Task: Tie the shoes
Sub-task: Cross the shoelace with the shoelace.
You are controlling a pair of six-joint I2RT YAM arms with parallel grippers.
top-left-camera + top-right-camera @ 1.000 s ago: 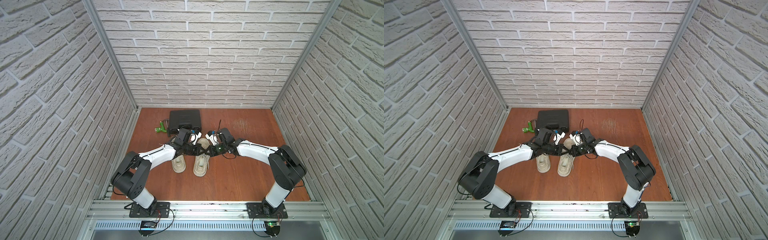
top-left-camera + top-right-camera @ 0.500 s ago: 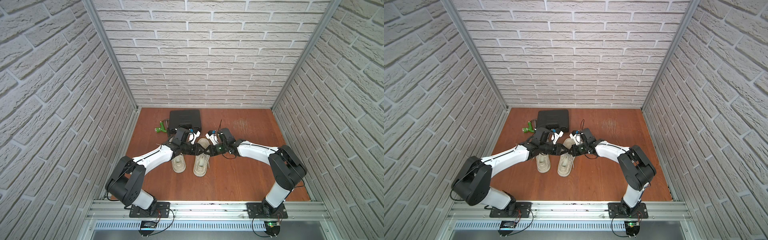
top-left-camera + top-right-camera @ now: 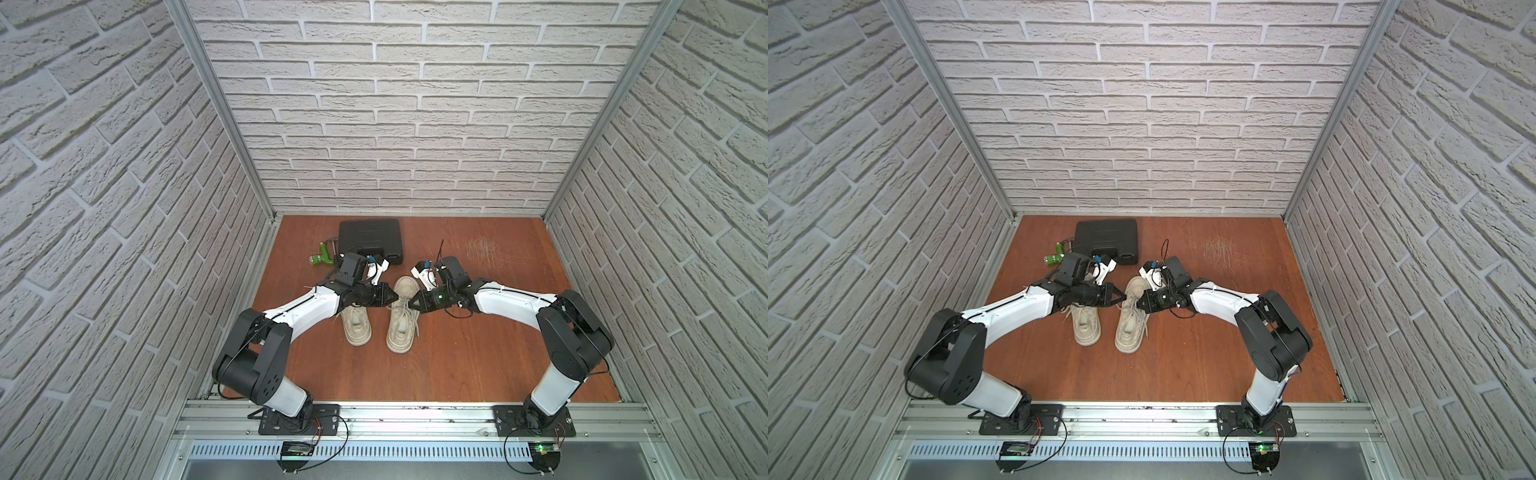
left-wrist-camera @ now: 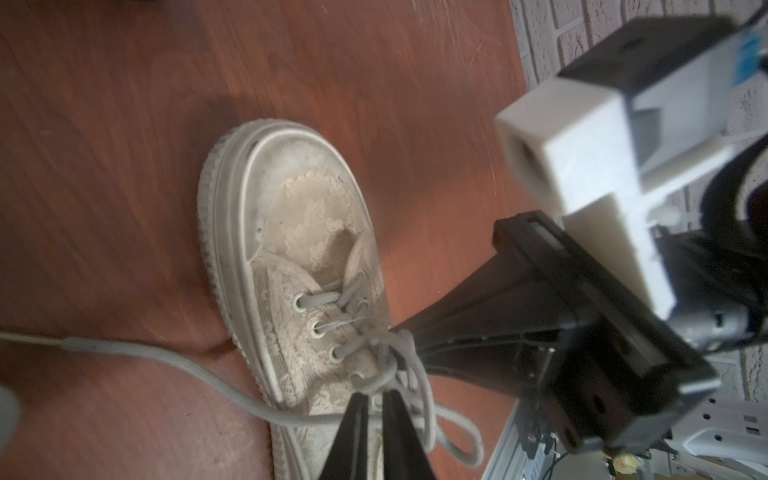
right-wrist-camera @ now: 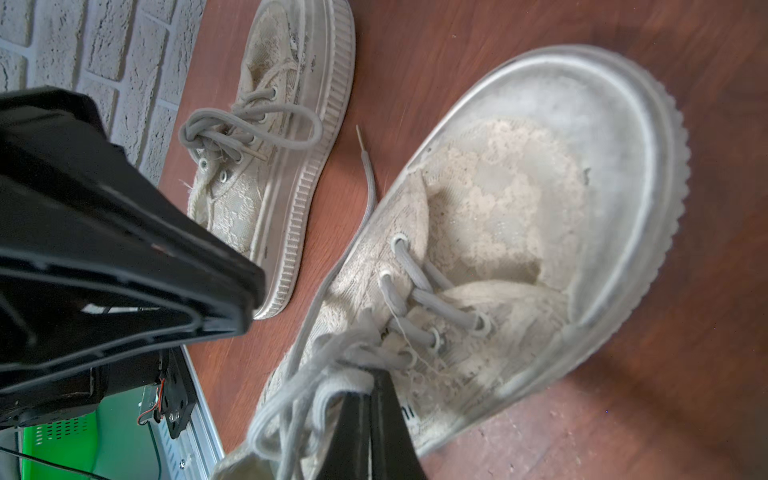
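Observation:
Two worn beige shoes stand side by side on the wooden floor. The shoe on the left (image 3: 356, 328) carries a bow (image 5: 249, 124). Both grippers meet over the laces of the shoe on the right (image 3: 402, 320). My left gripper (image 4: 374, 401) has its jaws almost together, with a lace strand at their tips beside the knot (image 4: 390, 353). My right gripper (image 5: 369, 392) is shut, and a pale lace loop (image 5: 332, 386) ends at its tips. In both top views the left gripper (image 3: 1125, 298) and the right gripper (image 3: 1139, 304) almost touch.
A black plastic case (image 3: 370, 241) lies at the back, with a green tool (image 3: 322, 259) beside it on the left. One long loose lace (image 4: 124, 353) trails across the floor. Brick walls close three sides; a metal rail (image 3: 415, 419) runs along the front.
My left arm's elbow swung out. The left jaws opened briefly and closed again at the laces. The right arm stayed put.

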